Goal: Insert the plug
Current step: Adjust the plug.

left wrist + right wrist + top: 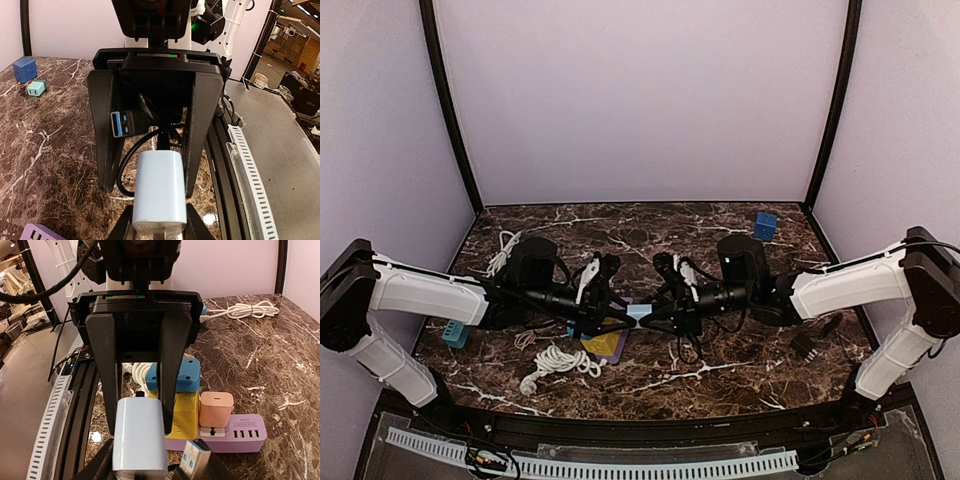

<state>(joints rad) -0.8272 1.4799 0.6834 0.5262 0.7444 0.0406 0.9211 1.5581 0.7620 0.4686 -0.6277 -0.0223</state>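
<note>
A pale blue charger block (638, 311) hangs above the table between both arms. My left gripper (159, 227) is shut on the end nearer to it (140, 430). The plug (122, 123), a metal USB end with a blue tongue on a black cable, lies inside my right gripper (155, 472), beside the charger (140, 440) and close to one finger. The plug (197, 460) is outside the charger. My right gripper's fingers (105, 130) stand wider than the charger and straddle its far end. Whether they pinch the plug is unclear.
Below the grippers lies a purple power strip (235, 440) carrying an orange charger (216, 407), a yellow adapter (185, 415) and a blue one (187, 375). A white cable coil (560, 362) sits near front left. A blue cube (765, 225) and a teal adapter (456, 333) stand apart.
</note>
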